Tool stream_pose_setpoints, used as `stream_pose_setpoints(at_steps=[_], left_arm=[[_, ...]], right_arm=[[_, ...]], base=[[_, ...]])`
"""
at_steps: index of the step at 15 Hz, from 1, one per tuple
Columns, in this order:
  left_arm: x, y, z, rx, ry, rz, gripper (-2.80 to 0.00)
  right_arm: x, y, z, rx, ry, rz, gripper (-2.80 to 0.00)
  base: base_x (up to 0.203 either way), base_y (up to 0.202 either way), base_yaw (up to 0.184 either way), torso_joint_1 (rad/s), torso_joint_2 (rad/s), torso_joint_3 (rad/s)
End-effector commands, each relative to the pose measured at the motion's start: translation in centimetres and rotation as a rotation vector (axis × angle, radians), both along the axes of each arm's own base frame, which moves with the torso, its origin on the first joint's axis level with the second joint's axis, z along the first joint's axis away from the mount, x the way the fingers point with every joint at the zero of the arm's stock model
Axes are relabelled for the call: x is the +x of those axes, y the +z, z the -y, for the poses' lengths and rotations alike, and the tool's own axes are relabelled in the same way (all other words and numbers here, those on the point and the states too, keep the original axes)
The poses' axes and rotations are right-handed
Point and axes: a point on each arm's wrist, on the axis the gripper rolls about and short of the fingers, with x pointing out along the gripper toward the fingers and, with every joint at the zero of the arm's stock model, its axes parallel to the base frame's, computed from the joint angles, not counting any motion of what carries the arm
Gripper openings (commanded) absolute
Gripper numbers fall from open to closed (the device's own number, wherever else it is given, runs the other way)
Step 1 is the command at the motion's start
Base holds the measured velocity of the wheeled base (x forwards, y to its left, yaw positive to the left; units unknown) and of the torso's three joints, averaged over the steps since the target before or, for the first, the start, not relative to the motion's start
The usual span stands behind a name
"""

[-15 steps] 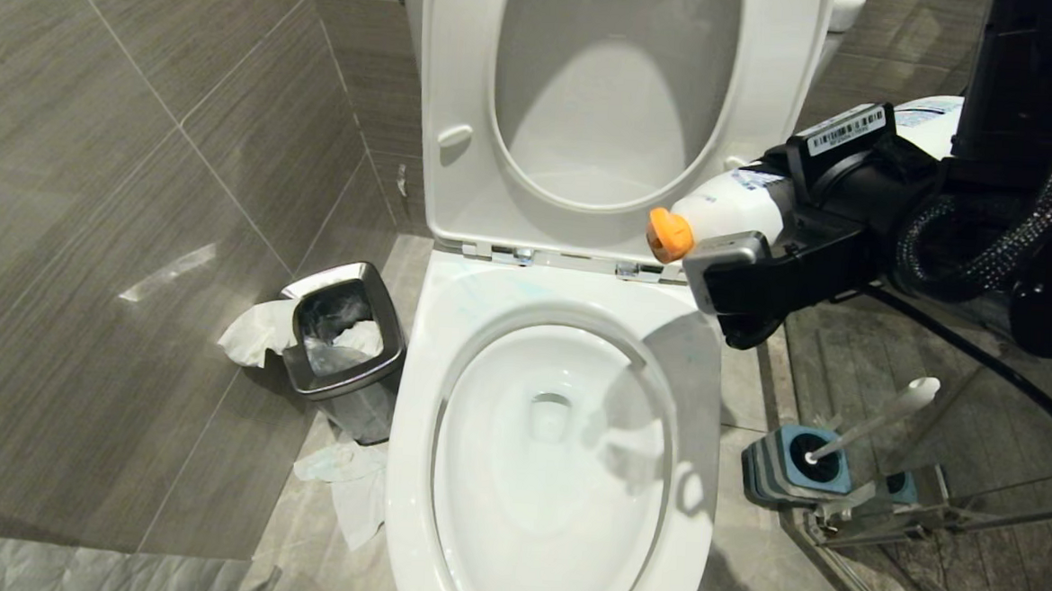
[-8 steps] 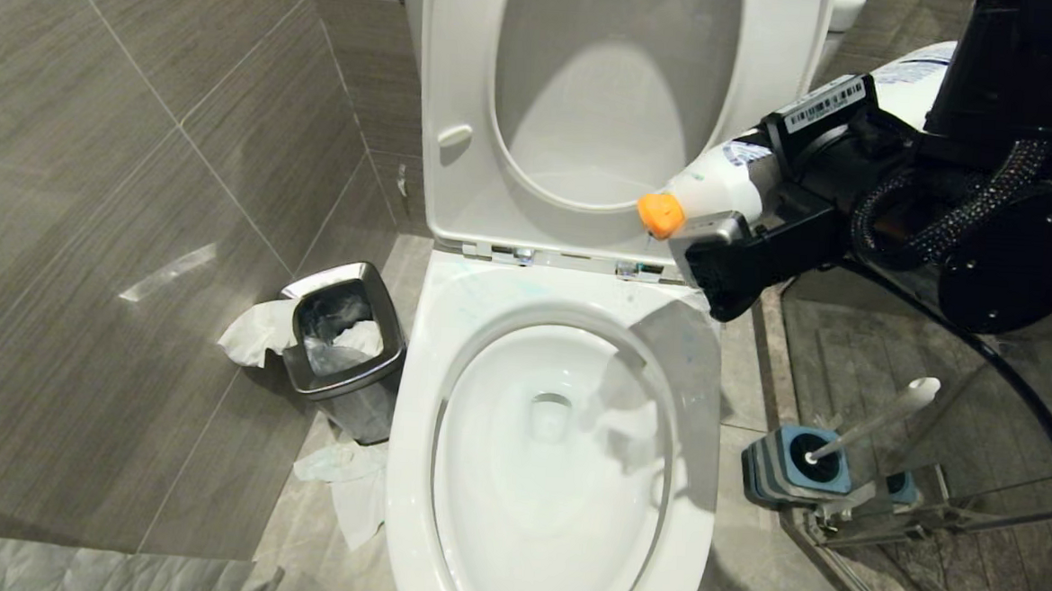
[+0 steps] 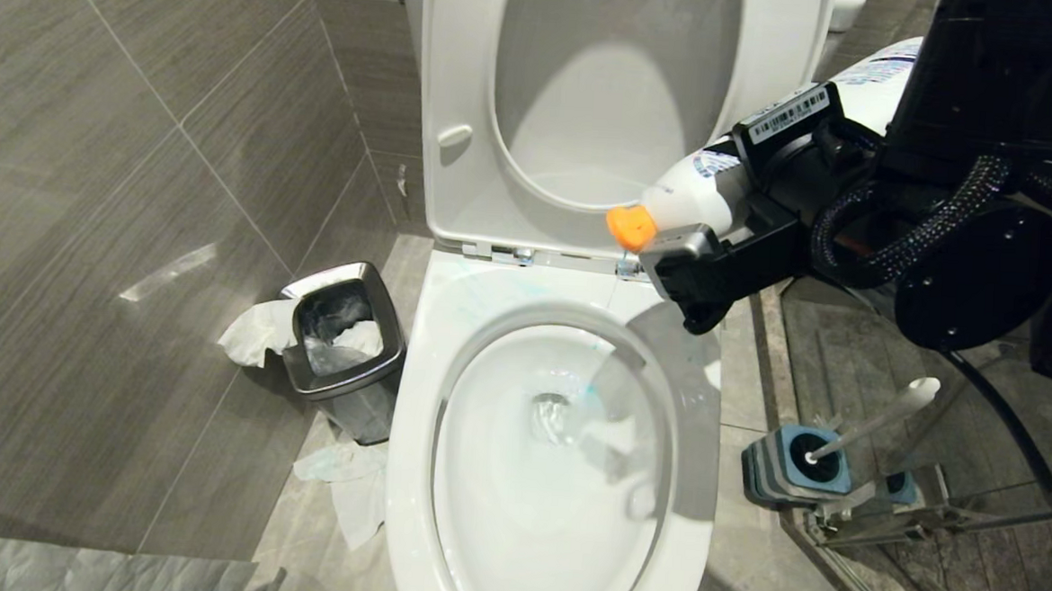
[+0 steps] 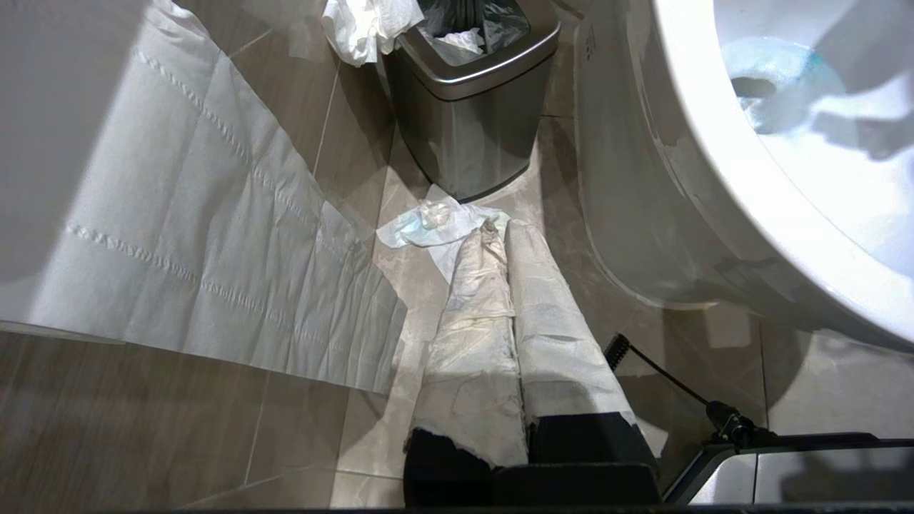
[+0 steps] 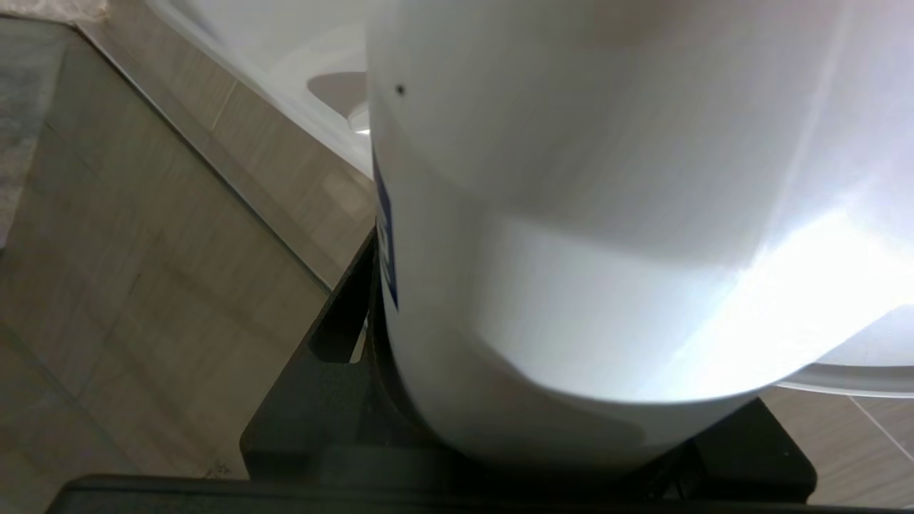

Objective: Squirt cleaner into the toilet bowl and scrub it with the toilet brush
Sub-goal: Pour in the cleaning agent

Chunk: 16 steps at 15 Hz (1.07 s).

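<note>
White cleaner bottle (image 3: 698, 192) clamped in right claw (image 3: 718, 242); teal cleaner (image 3: 589, 392) in toilet bowl (image 3: 420, 434); left claw (image 4: 510, 357) together.

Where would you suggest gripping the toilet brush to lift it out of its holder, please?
Probably on the toilet brush handle's upper part, near its rounded end, coming from above and closing across the shaft. The slim handle leans up and away from the toilet bowl, and its bristle end sits down in the holder, leaving only the shaft free.
</note>
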Motion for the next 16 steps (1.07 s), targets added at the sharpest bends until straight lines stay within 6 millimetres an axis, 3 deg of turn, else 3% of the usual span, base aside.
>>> stream_pose_setpoints(at_steps=[1, 7, 16], left_arm=[[0.0, 0.0, 0.0, 0.000, 0.000, -0.001, -2.80], [0.0, 0.0, 0.0, 0.000, 0.000, -0.001, -2.80], [0.0, 0.0, 0.0, -0.001, 0.002, -0.001, -2.80]], right_arm=[[-0.1, -0.1, -0.3, -0.011, 0.002, -0.001, -2.80], [-0.9, -0.2, -1.3, 0.012, 0.041, 0.003, -2.80], [-1.5, -1.6, -2.1, 0.217, 0.077, -0.034, -2.80]], base=[[0.000, 0.000, 0.000, 0.000, 0.00, 0.000], [0.000, 0.000, 0.000, 0.000, 0.00, 0.000], [0.000, 0.000, 0.000, 0.000, 0.00, 0.000]])
